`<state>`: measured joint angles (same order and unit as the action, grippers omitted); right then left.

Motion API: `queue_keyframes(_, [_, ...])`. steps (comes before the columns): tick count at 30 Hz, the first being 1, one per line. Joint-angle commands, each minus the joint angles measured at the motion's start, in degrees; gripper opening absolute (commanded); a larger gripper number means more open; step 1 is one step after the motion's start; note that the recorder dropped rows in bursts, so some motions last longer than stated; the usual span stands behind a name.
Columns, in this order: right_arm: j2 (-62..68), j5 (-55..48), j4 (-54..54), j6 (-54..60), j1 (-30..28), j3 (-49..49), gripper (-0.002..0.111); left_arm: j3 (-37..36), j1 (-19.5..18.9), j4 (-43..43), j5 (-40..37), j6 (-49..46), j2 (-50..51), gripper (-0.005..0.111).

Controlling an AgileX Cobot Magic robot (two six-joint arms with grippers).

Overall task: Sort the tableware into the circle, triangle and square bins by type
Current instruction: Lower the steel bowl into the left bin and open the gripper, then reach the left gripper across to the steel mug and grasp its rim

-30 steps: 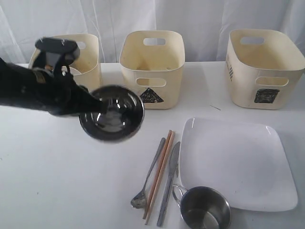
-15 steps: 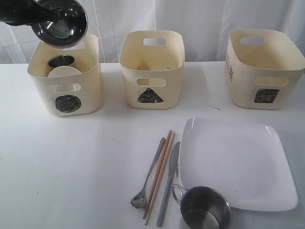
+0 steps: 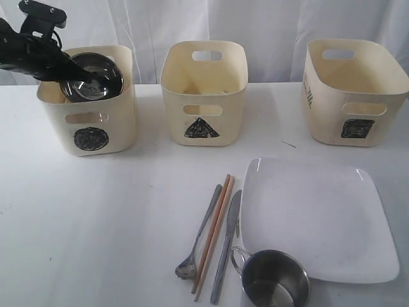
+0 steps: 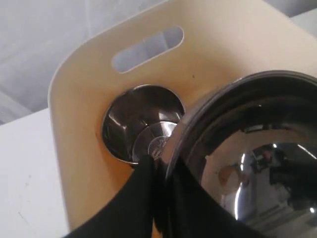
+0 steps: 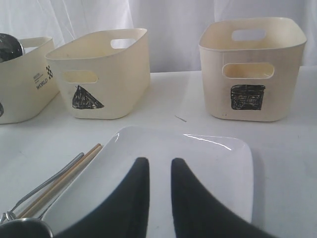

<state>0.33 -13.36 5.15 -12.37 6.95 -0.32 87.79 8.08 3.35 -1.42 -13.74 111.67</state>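
My left gripper (image 3: 69, 71) is shut on the rim of the steel bowl (image 3: 94, 78), which tilts inside the top of the circle bin (image 3: 89, 137) at the left. In the left wrist view the fingers (image 4: 148, 183) pinch the steel bowl's (image 4: 257, 148) edge above a steel mug (image 4: 141, 121) lying in the bin. On the table lie a spoon (image 3: 199, 233), chopsticks (image 3: 215, 230), a knife (image 3: 227, 246), a second mug (image 3: 276, 280) and the white square plate (image 3: 316, 217). My right gripper (image 5: 156, 161) hovers part open short of the plate (image 5: 208, 153), holding nothing.
The triangle bin (image 3: 204, 93) stands at the back middle and the square bin (image 3: 354, 93) at the back right. A white curtain hangs behind the table. The right arm does not show in the exterior view.
My left gripper has carried the steel bowl from over the table's middle up to the left and down into the circle bin. The right gripper has stayed still.
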Motion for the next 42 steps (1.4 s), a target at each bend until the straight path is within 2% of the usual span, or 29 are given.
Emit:
queue_keyframes(1, [-0.3,0.2,0.4,-0.2,-0.1,0.3,0.016,0.5,0.0,0.9,-2.3,0.0,-0.4,0.0])
queue_keyframes(3, [-0.3,0.2,0.4,-0.2,-0.1,0.3,0.016,0.5,0.0,0.9,-3.2,0.0,-0.4,0.0])
queue_keyframes(6, [-0.3,0.2,0.4,-0.2,-0.1,0.3,0.016,0.5,0.0,2.5,-4.6,0.0,-1.1,0.01])
queue_keyframes(11, [-0.3,0.2,0.4,-0.2,-0.1,0.3,0.016,0.2,0.5,2.6,-6.0,0.0,-4.4,0.043])
queue_keyframes(13, [-0.3,0.2,0.4,-0.2,-0.1,0.3,0.016,0.2,0.5,2.6,-7.4,0.0,-5.9,0.051])
queue_keyframes(20, [-0.3,0.2,0.4,-0.2,-0.1,0.3,0.016,0.2,1.6,2.6,-18.3,0.4,-12.5,0.05])
queue_keyframes(24, [-0.3,0.2,0.4,-0.2,-0.1,0.3,0.016,-1.7,3.8,2.5,-25.4,1.9,-18.4,0.048])
queue_keyframes(29, [-0.3,0.2,0.2,-0.2,-0.1,0.3,0.016,-8.4,9.3,4.4,-31.1,4.5,-26.5,0.048])
queue_keyframes(35, [-0.3,0.2,0.2,-0.2,-0.1,0.3,0.016,-17.6,20.4,10.6,-28.1,4.8,-30.4,0.048])
queue_keyframes(38, [-0.3,0.2,0.2,-0.2,-0.1,0.3,0.016,-19.4,26.2,11.5,-27.1,4.3,-29.0,0.048])
queue_keyframes(42, [-0.3,0.2,0.2,-0.2,-0.1,0.3,0.016,-20.4,31.2,11.7,-23.3,4.8,-26.8,0.055])
